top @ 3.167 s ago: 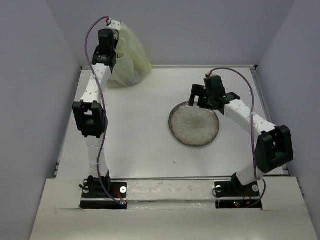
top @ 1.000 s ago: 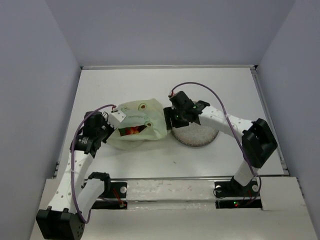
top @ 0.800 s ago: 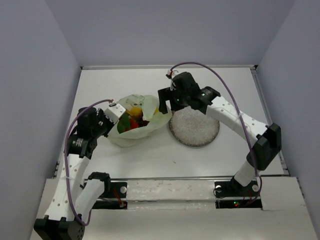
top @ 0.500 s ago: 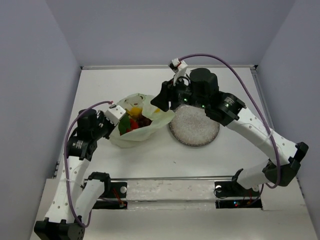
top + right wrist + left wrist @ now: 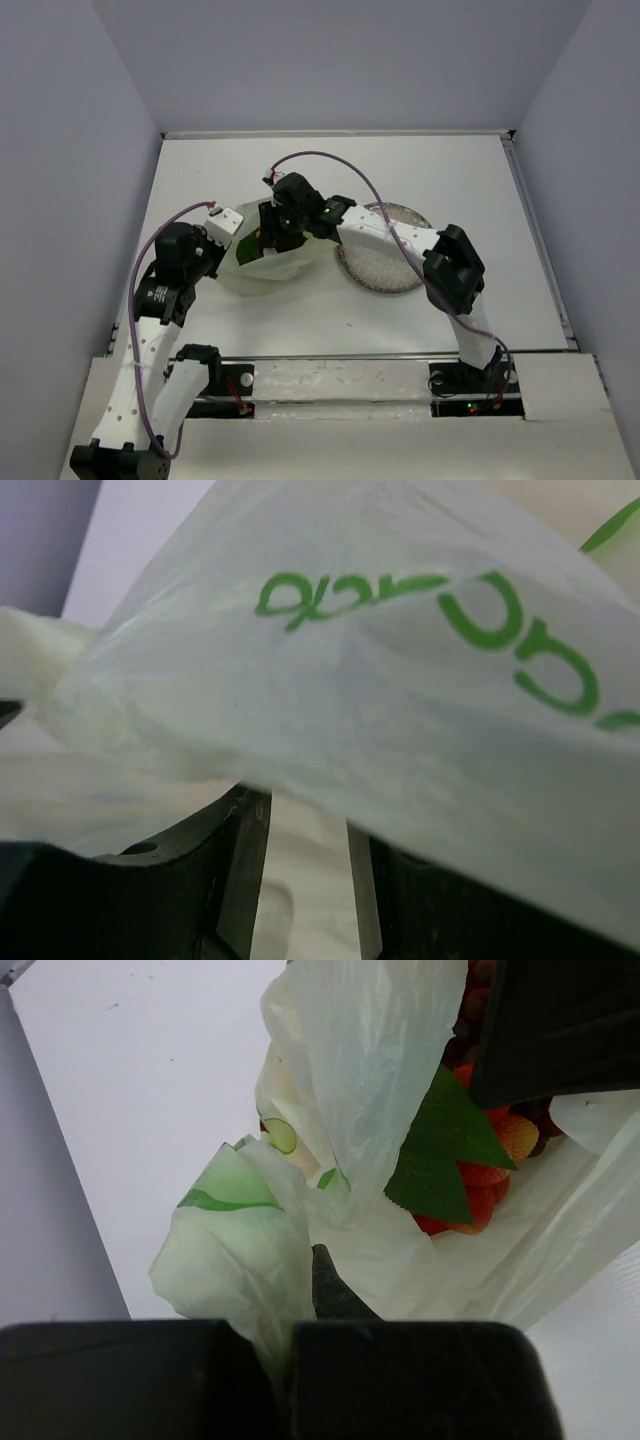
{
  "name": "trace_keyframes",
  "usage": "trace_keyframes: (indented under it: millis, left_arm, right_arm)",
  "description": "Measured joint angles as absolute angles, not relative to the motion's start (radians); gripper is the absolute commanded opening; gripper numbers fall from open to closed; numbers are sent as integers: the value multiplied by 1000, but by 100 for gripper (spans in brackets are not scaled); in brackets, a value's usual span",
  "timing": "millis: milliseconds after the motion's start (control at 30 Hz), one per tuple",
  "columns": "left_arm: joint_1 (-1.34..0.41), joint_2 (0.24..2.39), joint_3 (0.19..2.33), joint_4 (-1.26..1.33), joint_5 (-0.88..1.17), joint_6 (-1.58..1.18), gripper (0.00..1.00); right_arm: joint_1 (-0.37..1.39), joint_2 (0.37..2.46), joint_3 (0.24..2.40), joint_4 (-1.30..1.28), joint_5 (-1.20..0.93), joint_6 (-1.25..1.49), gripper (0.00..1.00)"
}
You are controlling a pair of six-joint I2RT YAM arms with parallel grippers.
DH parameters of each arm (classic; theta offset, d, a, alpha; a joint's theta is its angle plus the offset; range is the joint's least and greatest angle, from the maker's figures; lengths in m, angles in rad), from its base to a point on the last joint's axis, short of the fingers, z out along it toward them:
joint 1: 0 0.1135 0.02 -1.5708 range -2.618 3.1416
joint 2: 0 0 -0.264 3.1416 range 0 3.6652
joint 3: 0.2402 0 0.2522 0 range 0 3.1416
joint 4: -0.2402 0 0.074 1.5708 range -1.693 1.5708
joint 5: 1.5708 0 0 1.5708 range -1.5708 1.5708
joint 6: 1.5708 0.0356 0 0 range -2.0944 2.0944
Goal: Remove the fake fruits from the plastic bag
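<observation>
The plastic bag (image 5: 262, 272) lies on the table left of centre with its mouth open upward. My left gripper (image 5: 228, 228) is shut on the bag's left rim; in the left wrist view the film (image 5: 350, 1080) bunches between its closed jaws (image 5: 300, 1290). A red berry bunch (image 5: 480, 1175) with a green leaf (image 5: 445, 1150) lies inside. My right gripper (image 5: 272, 235) reaches down into the bag's mouth and covers most of the fruits. In the right wrist view bag film (image 5: 380, 680) hides the fingertips. The jaws (image 5: 305, 815) stand partly apart with something pale between them.
A speckled grey round plate (image 5: 385, 268) lies right of the bag, partly under the right arm. Grey walls close in the table on the left, back and right. The right gripper's black body (image 5: 560, 1020) fills the left wrist view's top right corner.
The right gripper has come down from above the bag's right rim into its mouth, and its jaws have narrowed. The left gripper keeps its hold on the rim.
</observation>
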State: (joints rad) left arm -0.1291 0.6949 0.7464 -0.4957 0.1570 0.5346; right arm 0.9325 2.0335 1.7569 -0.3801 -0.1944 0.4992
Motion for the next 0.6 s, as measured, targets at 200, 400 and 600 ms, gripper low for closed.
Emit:
trace_keyframes:
  millis: [200, 400, 600]
  left_arm:
    - [-129, 685, 733, -471, 130, 519, 0]
    - [-129, 693, 728, -450, 128, 515, 0]
    - [-129, 700, 728, -440, 122, 509, 0]
  right_arm:
    - [931, 2130, 1893, -380, -56, 509, 75]
    - [930, 2215, 1997, -332, -31, 498, 80]
    - [930, 2356, 2062, -333, -33, 490, 69]
